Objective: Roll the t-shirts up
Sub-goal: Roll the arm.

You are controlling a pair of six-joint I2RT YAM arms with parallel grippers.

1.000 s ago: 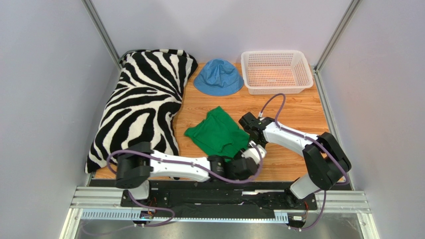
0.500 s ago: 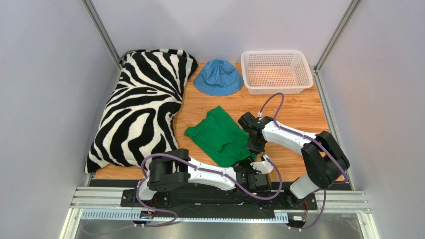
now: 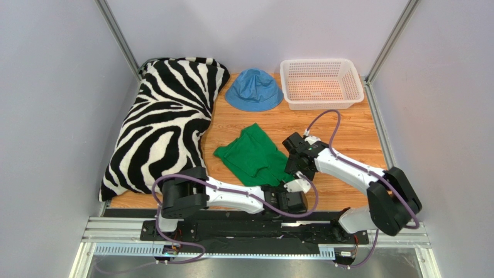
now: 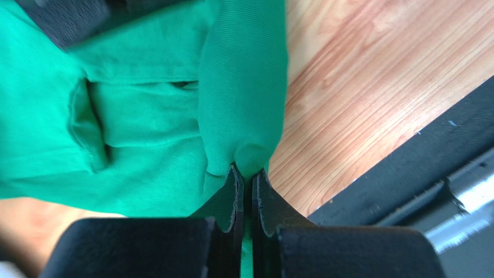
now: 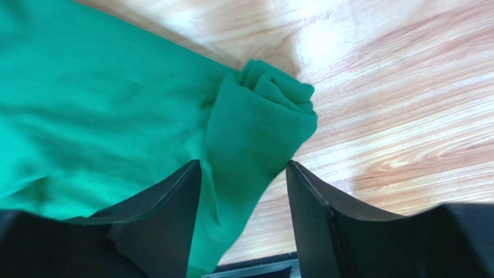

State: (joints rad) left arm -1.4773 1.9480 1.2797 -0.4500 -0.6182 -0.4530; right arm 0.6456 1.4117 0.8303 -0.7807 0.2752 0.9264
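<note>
A plain bright green soft cloth t-shirt (image 3: pixel 253 157) is seen lying crumpled on the wooden table top (image 3: pixel 353 130), near the middle and towards the near edge. In the top view, a big black-and-white zebra-striped pillow (image 3: pixel 165 124) is seen to its left, a blue cloth bucket hat (image 3: pixel 254 90) is seen farther back, and a white plastic basket with holes (image 3: pixel 322 103) is seen at the far right. From above, the left gripper (image 3: pixel 287 192) is seen low at the near right corner of the shirt. The right gripper (image 3: pixel 295 168) is seen at the shirt's right edge, a little farther back. How the jaws stand cannot be made out from there; that is shown by the wrist views only. In the left wrist view, the left gripper (image 4: pixel 246 176) is seen pressed tight together, with a thin fold of the green t-shirt (image 4: pixel 145 116) pinched between its black fingers (image 4: pixel 229 202). A rolled-up edge of the cloth is seen running away from the tips, beside bare wood. In the right wrist view, the right gripper (image 5: pixel 242 168) is seen spread wide, with nothing gripped. A loose rolled bit of the shirt (image 5: pixel 116 110) lies between its two black fingers (image 5: pixel 168 214), and the bunched end is seen resting on the wood. The hat and the basket are not shown by either wrist view.
</note>
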